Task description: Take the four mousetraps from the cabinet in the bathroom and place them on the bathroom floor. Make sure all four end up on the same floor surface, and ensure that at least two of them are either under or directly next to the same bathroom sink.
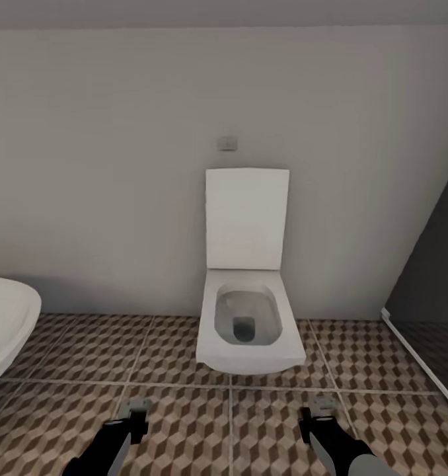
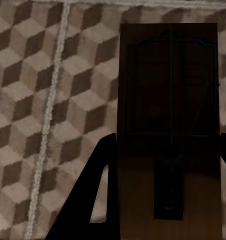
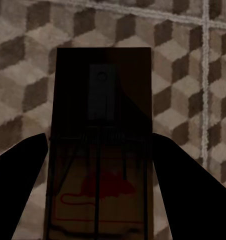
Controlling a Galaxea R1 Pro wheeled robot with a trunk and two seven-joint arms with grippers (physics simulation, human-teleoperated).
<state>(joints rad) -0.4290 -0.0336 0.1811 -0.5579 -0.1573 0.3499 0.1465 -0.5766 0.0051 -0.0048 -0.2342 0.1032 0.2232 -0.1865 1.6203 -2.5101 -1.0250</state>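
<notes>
Both arms are held low in front of a white toilet [image 1: 249,317] whose lid stands up against a plain pale wall. The left end effector [image 1: 135,418] and right end effector [image 1: 320,416] hang low over the bathroom floor [image 1: 184,423].

Left end effector: its wrist view shows a mousetrap [image 2: 168,130] seated between the dark fingers [image 2: 90,200], which close against its long edges. Held, by appearance.

Right end effector: a second mousetrap [image 3: 100,150] lies between its fingers [image 3: 18,180], gripped across the width in the same way. A red mouse emblem and outline are printed on the board near the wire bar.

Handling, as a judgement: each trap is a thin, flat, stiff wooden rectangle carrying dark wire and a small metal plate. It should be light and rigid, with smooth faces offering little friction; a grip on the two long edges, clear of the wire, looks soundest. The wire parts are the fragile element and could snag.

Surfaces: the floor is square tiles printed with a brown, beige and white cube pattern, with pale grout lines. A curved white rim [image 1: 12,324] shows at the left edge of the head view; whether it is the sink or a bathtub cannot be determined. A dark panel [image 1: 429,277] stands at the right.

Both traps are carried above the floor, not yet set down.
</notes>
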